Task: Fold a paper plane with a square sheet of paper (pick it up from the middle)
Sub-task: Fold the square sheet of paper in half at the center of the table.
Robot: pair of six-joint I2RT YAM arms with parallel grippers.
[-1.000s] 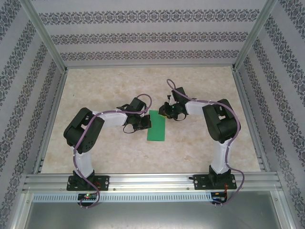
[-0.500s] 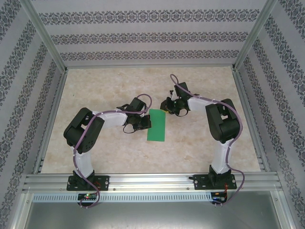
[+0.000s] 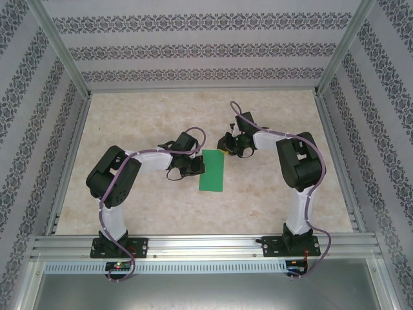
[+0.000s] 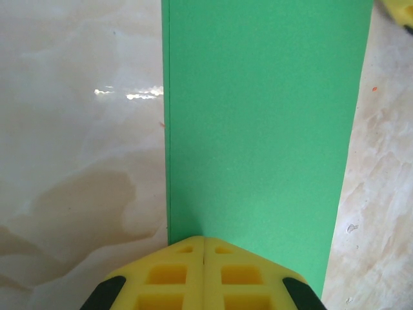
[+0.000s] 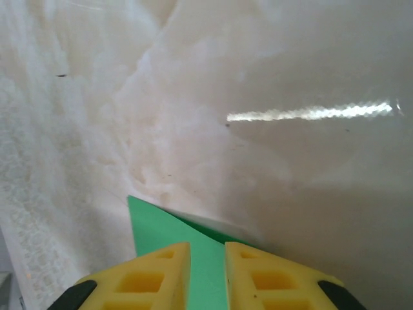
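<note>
1. Two grippers flank the green paper sheet [image 3: 212, 170], which lies folded to an oblong mid-table [image 3: 148, 110], with patterned walls [image 3: 193, 51] around.
2. Left gripper [image 4: 204, 240]: fingers closed together, tips at the sheet's edge.
3. Right gripper [image 5: 206, 248]: fingers slightly apart over the far corner; contact unclear.

A green paper [image 3: 212, 170] lies flat in the middle of the pale worktop [image 3: 142, 116]. It looks longer than it is wide. The left pincer [image 3: 199, 169] touches its left side. The right pincer [image 3: 225, 150] sits at its far right corner. Patterned walls [image 3: 193, 51] stand all around.
</note>
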